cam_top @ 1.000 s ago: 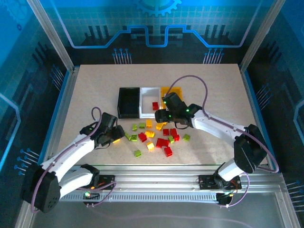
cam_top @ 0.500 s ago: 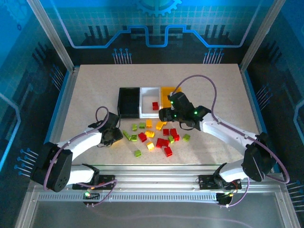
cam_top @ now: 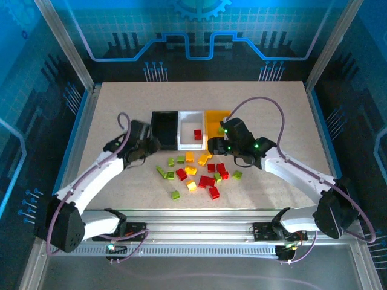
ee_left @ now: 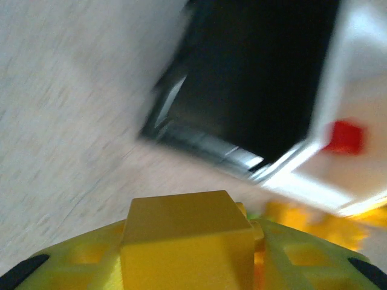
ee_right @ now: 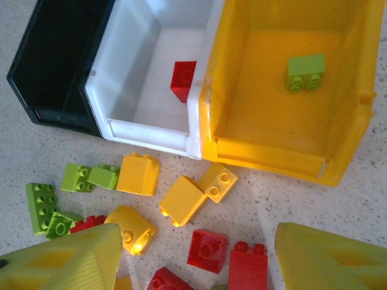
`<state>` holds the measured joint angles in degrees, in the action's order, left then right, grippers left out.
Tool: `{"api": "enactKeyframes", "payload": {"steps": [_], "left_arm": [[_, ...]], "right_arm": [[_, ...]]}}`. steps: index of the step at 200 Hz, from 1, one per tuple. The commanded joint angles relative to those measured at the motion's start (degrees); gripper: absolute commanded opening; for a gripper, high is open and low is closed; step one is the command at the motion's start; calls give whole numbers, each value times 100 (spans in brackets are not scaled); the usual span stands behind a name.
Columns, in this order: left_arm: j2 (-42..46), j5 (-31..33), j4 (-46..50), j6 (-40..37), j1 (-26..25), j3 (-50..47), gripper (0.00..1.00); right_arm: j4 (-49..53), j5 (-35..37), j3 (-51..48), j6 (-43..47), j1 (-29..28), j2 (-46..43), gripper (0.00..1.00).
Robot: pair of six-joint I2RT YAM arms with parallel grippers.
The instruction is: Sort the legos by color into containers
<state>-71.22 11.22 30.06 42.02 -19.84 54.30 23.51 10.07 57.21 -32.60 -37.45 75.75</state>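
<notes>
Since the earlier frames, the left tool [cam_top: 147,147] has been carried from the left edge of the loose bricks [cam_top: 199,172] away to the near-left corner of the black bin [cam_top: 163,128], and the right tool [cam_top: 213,144] has been drawn slightly to the right. The left tool is seen closed narrowly on a yellow brick [ee_left: 184,238], which is held at the very fingertips. The right tool stands wide and empty above the near wall of the yellow bin [ee_right: 272,151].

One green brick [ee_right: 305,71] lies in the yellow bin and one red brick [ee_right: 183,80] in the white bin [ee_right: 148,136]. The black bin is therefore judged to be the goal of the yellow brick. The remaining bricks are scattered on the desk [cam_top: 272,109] just near of the bins.

Three hazards are judged. The brick may be shaken loose by the fast swing, since the left wrist view is blurred by motion. If it is released too far right, it may drop over the shared wall into the white bin. If both tools are brought over the touching bins together, they may collide.
</notes>
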Motion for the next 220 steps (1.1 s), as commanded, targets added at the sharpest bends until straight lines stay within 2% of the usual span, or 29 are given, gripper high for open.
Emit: {"api": "enactKeyframes", "payload": {"steps": [1, 41, 68, 89, 105, 160, 174, 196, 220], "left_arm": [[-786, 331, 57, -368, -46, 734, 30], [-2396, 933, 169, -759, -6, 2058, 29], [-3089, 986, 272, -722, 158, 2538, 30], [-3379, 867, 287, -686, 158, 2787, 41], [-3442, 754, 292, -626, 154, 2883, 56], [-2644, 238, 161, -519, -107, 2944, 86], [-2233, -6, 13, -486, -233, 2737, 98], [-1487, -346, -277, -389, -499, 2157, 99], [-577, -371, -545, -297, -904, 1236, 99]], "right_arm": [[91, 119, -172, -146, 113, -219, 69], [241, 184, -320, -201, 160, -420, 69], [267, 185, -384, -237, 160, -574, 69], [353, 183, -394, -242, 164, -631, 70], [404, 167, -461, -264, 159, -718, 70], [751, 215, -822, -493, 230, -946, 76], [875, 247, -983, -650, 254, -965, 77], [1095, 385, -1264, -870, 298, -957, 76], [1180, 409, -1587, -1030, 387, -931, 74]]}}
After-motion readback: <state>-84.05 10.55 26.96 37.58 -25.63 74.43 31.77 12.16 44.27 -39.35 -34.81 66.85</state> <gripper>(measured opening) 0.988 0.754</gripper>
